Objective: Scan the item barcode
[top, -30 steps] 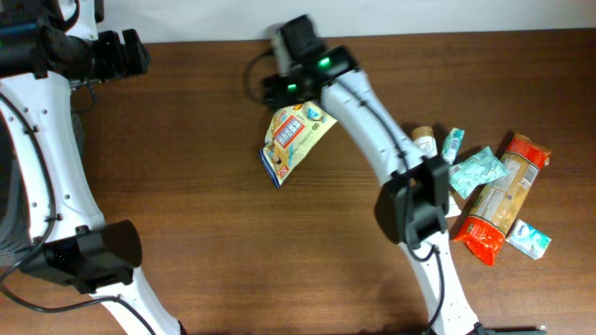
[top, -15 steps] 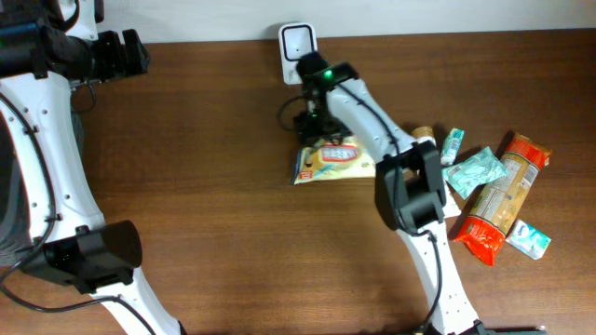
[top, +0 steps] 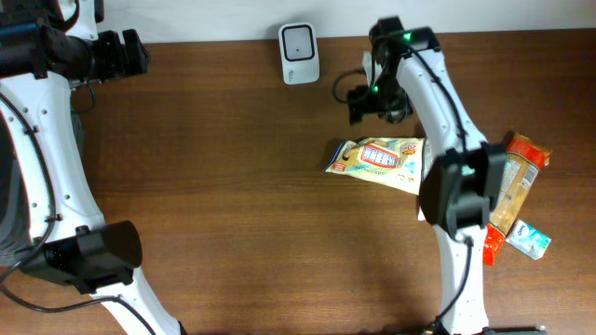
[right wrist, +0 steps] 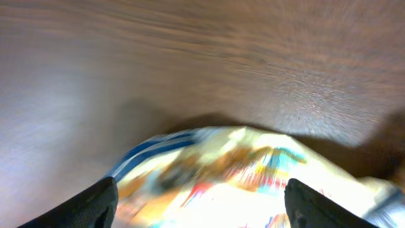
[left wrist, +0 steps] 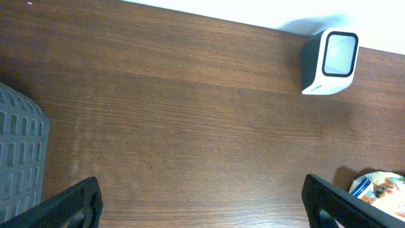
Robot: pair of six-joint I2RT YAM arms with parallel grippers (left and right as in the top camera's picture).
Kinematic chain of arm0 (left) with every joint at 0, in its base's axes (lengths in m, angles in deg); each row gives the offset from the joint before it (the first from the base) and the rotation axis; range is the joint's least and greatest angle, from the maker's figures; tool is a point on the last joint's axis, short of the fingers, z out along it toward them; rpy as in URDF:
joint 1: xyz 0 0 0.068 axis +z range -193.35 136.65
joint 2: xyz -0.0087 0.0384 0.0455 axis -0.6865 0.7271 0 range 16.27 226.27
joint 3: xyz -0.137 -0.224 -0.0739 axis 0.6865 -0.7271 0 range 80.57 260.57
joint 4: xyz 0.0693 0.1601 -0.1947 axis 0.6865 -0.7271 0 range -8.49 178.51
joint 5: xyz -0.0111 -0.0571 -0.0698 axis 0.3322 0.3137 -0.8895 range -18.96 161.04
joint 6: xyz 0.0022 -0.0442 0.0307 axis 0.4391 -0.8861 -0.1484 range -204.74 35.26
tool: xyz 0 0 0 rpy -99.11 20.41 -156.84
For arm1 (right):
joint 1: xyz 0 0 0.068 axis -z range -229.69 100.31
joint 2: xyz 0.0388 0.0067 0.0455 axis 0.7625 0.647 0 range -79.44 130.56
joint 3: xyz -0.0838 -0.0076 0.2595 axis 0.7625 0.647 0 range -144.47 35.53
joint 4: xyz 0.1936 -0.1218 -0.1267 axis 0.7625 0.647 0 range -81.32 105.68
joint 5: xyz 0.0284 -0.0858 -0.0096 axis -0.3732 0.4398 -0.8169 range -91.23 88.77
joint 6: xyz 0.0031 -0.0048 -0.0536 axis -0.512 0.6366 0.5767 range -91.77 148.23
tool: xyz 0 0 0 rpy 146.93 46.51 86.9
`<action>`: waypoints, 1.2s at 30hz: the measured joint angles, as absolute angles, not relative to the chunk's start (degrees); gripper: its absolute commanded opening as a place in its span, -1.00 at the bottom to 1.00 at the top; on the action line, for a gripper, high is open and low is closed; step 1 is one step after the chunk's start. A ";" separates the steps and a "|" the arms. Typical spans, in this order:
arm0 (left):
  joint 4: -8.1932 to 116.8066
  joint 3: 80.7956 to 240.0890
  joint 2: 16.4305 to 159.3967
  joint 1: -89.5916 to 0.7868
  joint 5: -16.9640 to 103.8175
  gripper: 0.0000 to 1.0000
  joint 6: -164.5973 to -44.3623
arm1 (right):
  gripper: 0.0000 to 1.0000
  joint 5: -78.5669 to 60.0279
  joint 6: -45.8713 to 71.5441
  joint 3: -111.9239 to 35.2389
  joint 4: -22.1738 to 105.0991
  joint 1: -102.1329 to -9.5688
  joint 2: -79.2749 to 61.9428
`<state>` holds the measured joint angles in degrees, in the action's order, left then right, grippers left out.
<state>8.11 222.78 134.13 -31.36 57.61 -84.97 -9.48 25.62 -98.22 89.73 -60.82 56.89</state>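
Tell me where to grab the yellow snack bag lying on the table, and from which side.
Pinch the snack bag at its narrow end toward the scanner, with the right claw coming down from above. The bag lies flat, so the middle gives only a broad face. That end is probably thinner, with bare table around it.

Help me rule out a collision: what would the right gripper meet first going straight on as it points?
Most likely the yellow snack packet lying on the brown wooden table, straight ahead between the right gripper's open jaws; the wrist view is blurred, so depth is uncertain.
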 measured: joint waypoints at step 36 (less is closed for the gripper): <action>8.11 222.78 134.13 -31.36 57.59 0.98 -84.97 | 0.97 -0.34 27.37 -7.03 16.21 -48.50 -47.06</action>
<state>8.11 222.78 134.13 -31.36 57.59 -84.97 -0.34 27.37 -7.03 16.21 -48.50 -47.06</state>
